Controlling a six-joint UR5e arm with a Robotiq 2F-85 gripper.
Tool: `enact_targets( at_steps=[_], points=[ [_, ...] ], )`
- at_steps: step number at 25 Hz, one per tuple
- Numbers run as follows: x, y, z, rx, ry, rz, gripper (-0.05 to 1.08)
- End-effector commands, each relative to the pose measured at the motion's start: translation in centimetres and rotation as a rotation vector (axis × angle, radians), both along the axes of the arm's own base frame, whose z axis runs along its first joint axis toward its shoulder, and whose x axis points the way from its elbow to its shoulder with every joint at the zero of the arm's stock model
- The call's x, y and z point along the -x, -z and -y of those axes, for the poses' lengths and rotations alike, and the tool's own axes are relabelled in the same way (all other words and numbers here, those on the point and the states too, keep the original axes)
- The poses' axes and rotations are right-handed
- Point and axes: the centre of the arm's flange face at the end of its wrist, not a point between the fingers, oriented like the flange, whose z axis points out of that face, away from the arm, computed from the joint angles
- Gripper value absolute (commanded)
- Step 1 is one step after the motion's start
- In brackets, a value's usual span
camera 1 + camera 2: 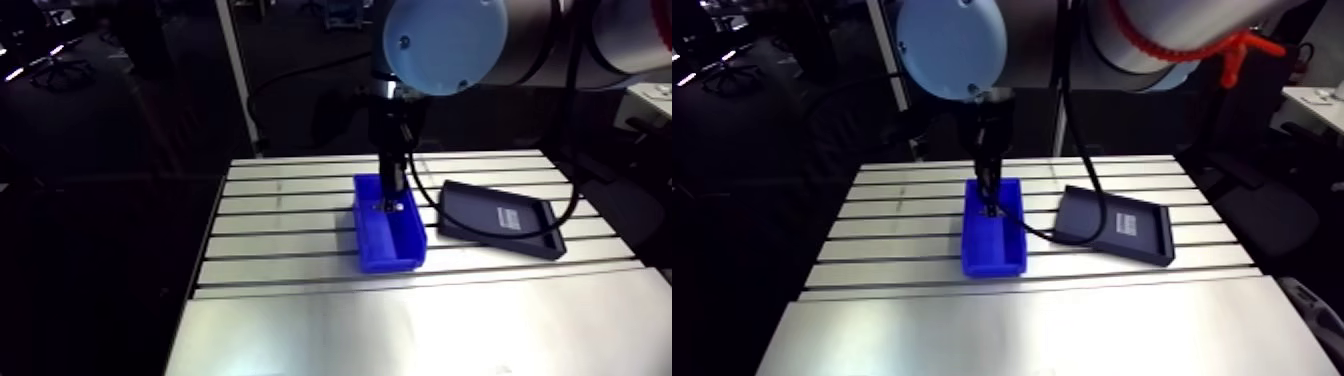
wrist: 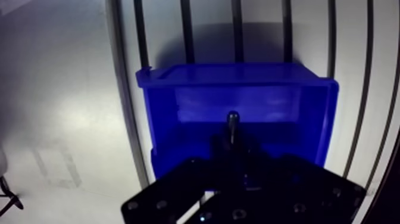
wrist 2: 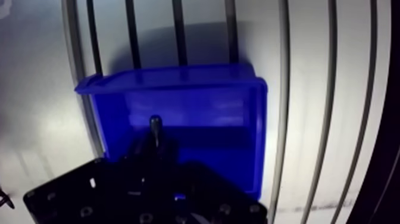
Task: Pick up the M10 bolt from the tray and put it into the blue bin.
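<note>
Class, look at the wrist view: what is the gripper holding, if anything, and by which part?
The gripper holds a dark bolt by one end, hidden between its fingers; the free end sticks out over the blue bin.

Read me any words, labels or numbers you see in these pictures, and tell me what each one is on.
Pale label on the black tray: too blurred to read.
Blue bin, M10 bolt in the claw: no text visible.
</note>
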Motion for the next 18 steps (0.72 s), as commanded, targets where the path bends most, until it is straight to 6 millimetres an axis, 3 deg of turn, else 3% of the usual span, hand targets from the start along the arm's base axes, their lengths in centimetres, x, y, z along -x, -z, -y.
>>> enact_targets(
  at_steps=[1, 18],
  points=[
    [0.3, 0.8, -0.1, -0.002, 0.002, 0.001, 0.99],
    [0.5, 3.5, -0.2, -0.007, 0.002, 0.051, 0.99]
  ],
)
